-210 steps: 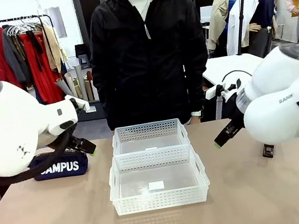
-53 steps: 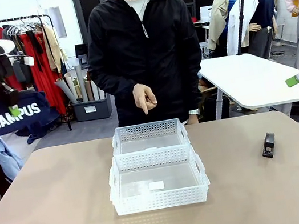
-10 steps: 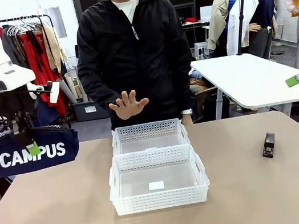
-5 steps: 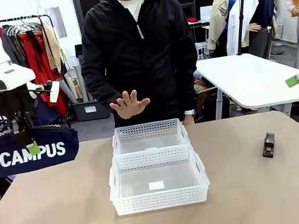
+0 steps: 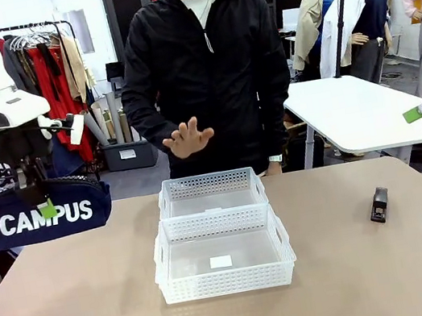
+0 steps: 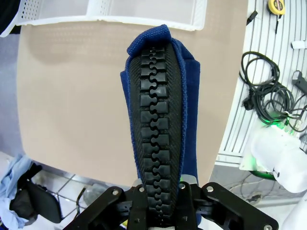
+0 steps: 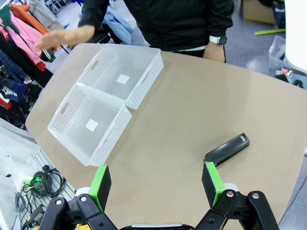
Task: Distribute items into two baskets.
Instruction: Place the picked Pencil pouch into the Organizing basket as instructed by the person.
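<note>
While clenching the pouch (image 5: 10,226) in the left gripper (image 5: 46,208) over the tan table's (image 5: 83,311) left edge, holds the right gripper (image 7: 156,184) released, well above the stapler (image 7: 227,149) lying at right. Mid-table, touching end to end: near basket (image 5: 227,284), far basket (image 5: 209,184), before a person's raised hand (image 5: 189,137). Behind: clothes rack (image 5: 39,65), white table (image 5: 350,109).

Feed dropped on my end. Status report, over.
Left gripper shut on pouch, aloft at left table edge. Right gripper open, clear of stapler on table. Baskets empty. Person's open hand raised behind far basket.
</note>
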